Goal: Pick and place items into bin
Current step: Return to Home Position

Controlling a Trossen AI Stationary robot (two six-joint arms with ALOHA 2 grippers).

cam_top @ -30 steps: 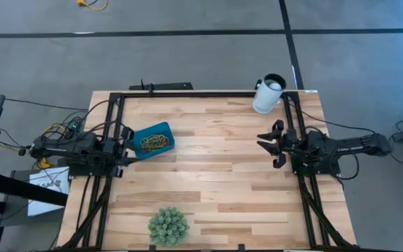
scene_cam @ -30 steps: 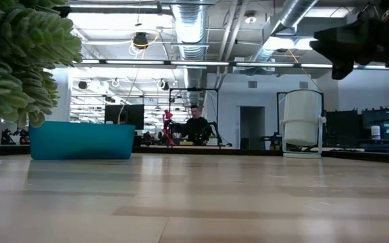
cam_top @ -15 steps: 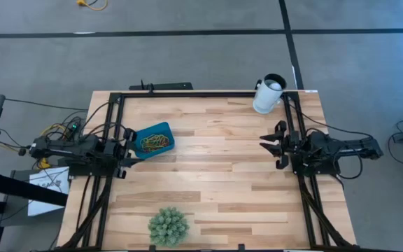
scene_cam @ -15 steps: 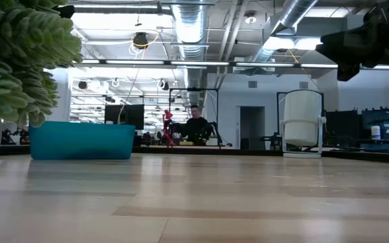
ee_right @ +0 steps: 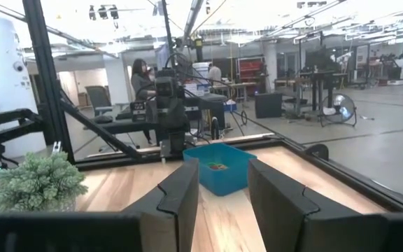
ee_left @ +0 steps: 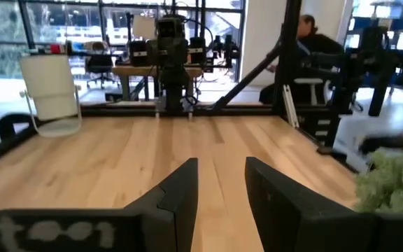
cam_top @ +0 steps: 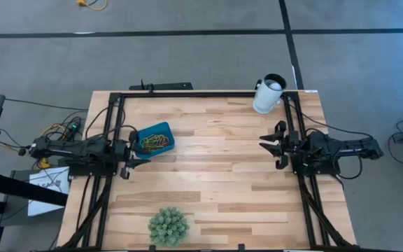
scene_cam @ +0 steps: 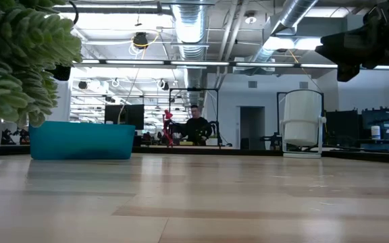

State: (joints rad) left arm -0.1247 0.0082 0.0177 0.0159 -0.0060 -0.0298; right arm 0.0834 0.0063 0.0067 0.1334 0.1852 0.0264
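Left hand (ee_left: 220, 162): open, empty, right beside bin (cam_top: 165, 133). Right hand (ee_right: 222, 166): open, empty, parked. Bands (cam_top: 154, 143) lie binned; task seems done.

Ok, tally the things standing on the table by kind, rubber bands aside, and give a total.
teal bin: 1
white cup: 1
potted green plant: 1
Total: 3
The rubber bands lie tangled inside the teal bin, too small to count.
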